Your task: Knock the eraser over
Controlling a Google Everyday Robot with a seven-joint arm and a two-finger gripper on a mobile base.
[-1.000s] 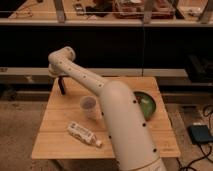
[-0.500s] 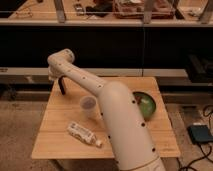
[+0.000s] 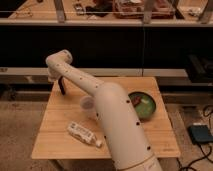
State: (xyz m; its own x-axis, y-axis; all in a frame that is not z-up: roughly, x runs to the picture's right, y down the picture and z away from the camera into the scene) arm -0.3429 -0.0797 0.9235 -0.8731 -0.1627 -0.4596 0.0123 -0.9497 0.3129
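Note:
The eraser point(image 3: 62, 86) is a slim black block at the far left corner of the wooden table point(image 3: 52, 142). It stands on end and leans a little. My white arm reaches across the table to that corner. My gripper point(image 3: 55, 76) is at the arm's end, above the table near the eraser. The arm's white wrist covers most of the gripper, so I cannot tell dark gripper parts from the eraser there.
A clear cup point(image 3: 88, 105) stands mid-table beside my arm. A white labelled bottle point(image 3: 82, 133) lies on its side near the front left. A green bowl point(image 3: 144, 105) sits at the right. A dark shelf front runs behind the table.

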